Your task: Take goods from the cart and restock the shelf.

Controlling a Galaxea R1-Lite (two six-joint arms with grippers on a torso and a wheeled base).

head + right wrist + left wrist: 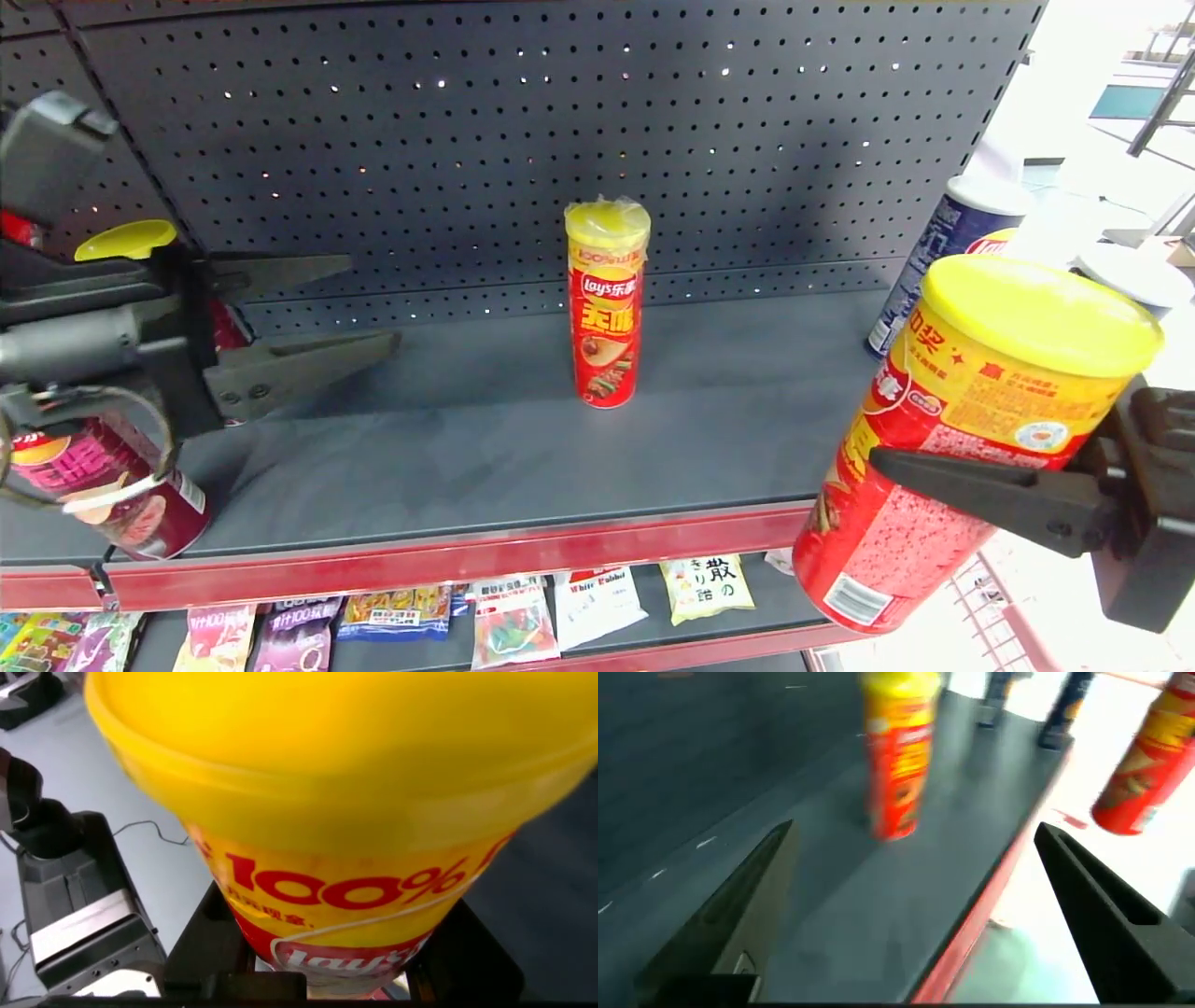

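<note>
A red chips can with a yellow lid [604,308] stands upright in the middle of the dark shelf [467,467]. My right gripper [920,448] is shut on a second red can with a yellow lid [980,420], held tilted in front of the shelf's right end, off its front edge. The right wrist view looks at that held can [318,812] from close up. My left gripper [373,303] hangs open over the left part of the shelf with nothing between its fingers. In the left wrist view the open left gripper [915,905] faces the standing can [896,756], and the held can [1148,756] shows farther off.
A purple can [121,485] sits tilted at the shelf's front left corner. A yellow lid [126,240] shows behind my left arm. A blue can [952,252] stands at the right end. Snack bags [509,621] fill the lower shelf; a red wire cart [1008,625] is at bottom right.
</note>
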